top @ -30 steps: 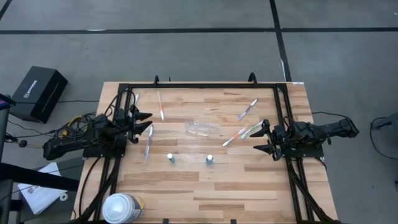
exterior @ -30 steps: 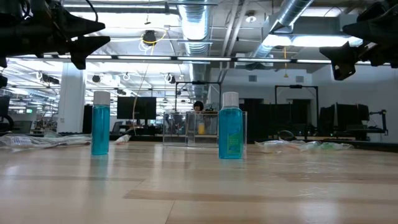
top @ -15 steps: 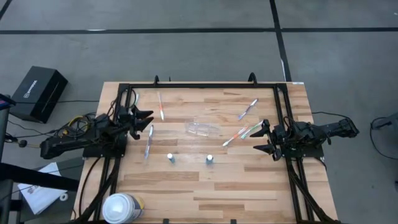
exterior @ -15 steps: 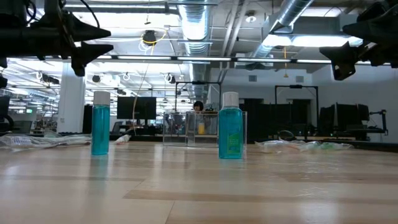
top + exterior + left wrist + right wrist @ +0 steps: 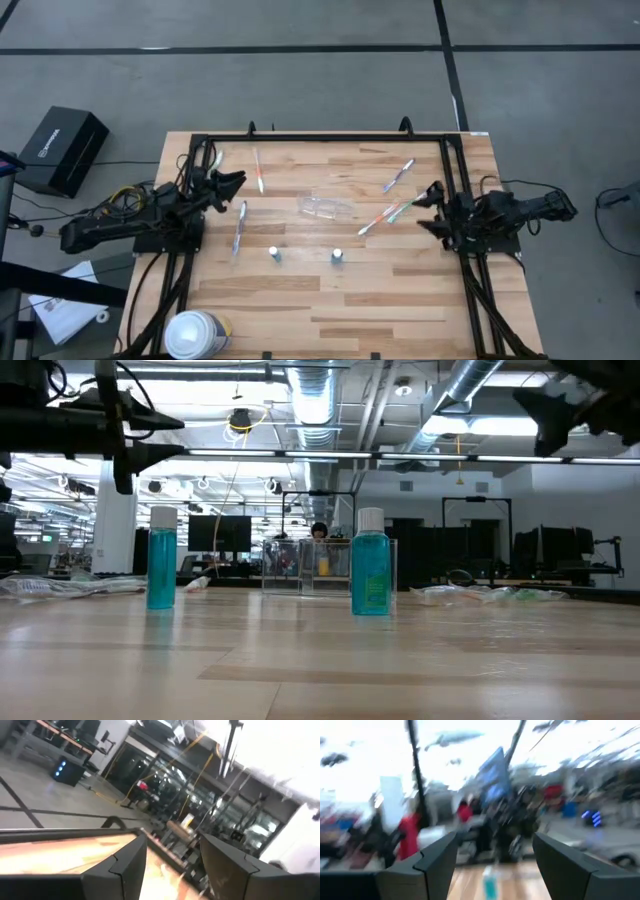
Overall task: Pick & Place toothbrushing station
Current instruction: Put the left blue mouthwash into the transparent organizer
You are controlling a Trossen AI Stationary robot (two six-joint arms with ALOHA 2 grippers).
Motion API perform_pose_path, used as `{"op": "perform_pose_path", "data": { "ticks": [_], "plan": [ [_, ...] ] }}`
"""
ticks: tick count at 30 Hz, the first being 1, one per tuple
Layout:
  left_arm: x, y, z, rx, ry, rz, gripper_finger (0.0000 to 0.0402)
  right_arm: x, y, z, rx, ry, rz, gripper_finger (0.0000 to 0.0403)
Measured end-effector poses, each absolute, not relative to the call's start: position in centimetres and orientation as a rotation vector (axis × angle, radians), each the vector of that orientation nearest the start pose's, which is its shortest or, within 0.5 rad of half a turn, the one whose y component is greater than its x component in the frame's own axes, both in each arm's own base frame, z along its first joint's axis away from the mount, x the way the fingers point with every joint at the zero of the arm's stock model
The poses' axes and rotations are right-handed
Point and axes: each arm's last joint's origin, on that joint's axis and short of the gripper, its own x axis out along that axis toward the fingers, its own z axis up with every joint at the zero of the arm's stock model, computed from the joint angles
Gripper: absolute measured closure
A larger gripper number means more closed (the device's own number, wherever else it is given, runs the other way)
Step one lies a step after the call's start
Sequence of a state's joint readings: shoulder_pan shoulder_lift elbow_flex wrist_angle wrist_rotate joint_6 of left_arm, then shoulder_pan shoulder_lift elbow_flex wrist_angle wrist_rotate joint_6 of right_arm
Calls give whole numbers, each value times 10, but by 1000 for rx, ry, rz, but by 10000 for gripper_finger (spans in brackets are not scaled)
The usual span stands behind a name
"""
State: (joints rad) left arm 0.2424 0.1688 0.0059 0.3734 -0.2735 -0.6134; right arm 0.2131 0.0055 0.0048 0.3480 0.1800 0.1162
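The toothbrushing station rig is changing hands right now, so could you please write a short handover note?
Left gripper: open, empty, above the table's left side.
Right gripper: open, empty, above the right side.
Clear cup: lying mid-table.
Toothbrushes: scattered flat, one by the left gripper, one farther back, others on the right.
Two small tubes: upright near the front.
Done: nothing placed.
Left: everything.

Left arm: reaches in from the left edge of the surface, lifted clear of it.
Left hand [image 5: 232, 182]: fingers apart, holding nothing.
Right arm: reaches in from the right edge, also raised.
Right hand [image 5: 428, 209]: fingers spread wide, empty, facing inward.
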Motion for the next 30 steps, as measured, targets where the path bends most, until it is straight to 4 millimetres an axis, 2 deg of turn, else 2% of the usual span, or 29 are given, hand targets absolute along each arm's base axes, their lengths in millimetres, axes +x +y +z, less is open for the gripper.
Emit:
{"op": "perform_pose_path", "data": {
  "ticks": [5, 10, 16, 22, 30],
  "plan": [
    [100, 32, 198, -638, -467, 361, 220, 79, 8, 220, 274, -605, -64, 154],
    [98, 31, 207, -634, -567, 315, 220, 67, 5, 236, 433, -796, -6, 154],
    [97, 31, 209, -762, -617, 287, 220, 57, 2, 253, 620, -895, 27, 154],
    [96, 32, 210, -696, -620, 323, 220, 51, 1, 262, 629, -942, 42, 154],
    [96, 32, 210, -695, -630, 325, 220, 53, 1, 261, 624, -917, 34, 154]
  ]
}}
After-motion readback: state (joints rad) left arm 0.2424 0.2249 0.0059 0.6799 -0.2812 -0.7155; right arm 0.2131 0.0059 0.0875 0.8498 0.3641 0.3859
